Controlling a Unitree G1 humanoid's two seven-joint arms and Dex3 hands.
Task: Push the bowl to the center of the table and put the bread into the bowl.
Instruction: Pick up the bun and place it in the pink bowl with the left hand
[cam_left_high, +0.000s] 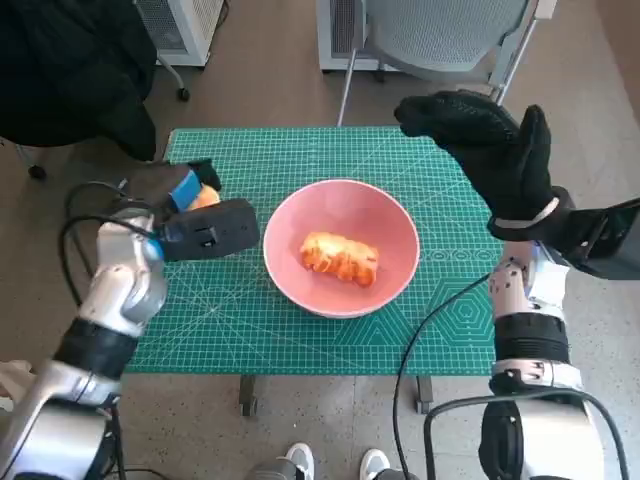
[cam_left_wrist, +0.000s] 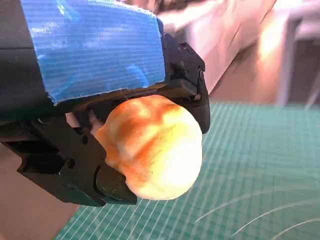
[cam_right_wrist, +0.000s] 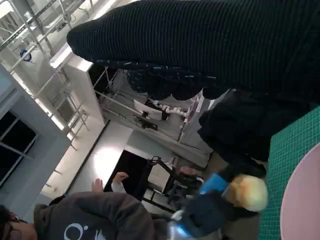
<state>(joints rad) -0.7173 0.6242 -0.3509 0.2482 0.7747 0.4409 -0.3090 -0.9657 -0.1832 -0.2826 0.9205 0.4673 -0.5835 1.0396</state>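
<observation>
Bowl sits mid-frame on the counter with one bread inside, left hand fingers gripping another roll, right hand spread, holding nothing.

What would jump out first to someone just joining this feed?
The pink bowl at the middle of the green cutting mat, with one piece of bread already inside. Next, the left robot hand near the mat's left edge, gripping a second golden bread roll. The gloved right robot hand is raised above the mat's far right corner, holding nothing.
</observation>
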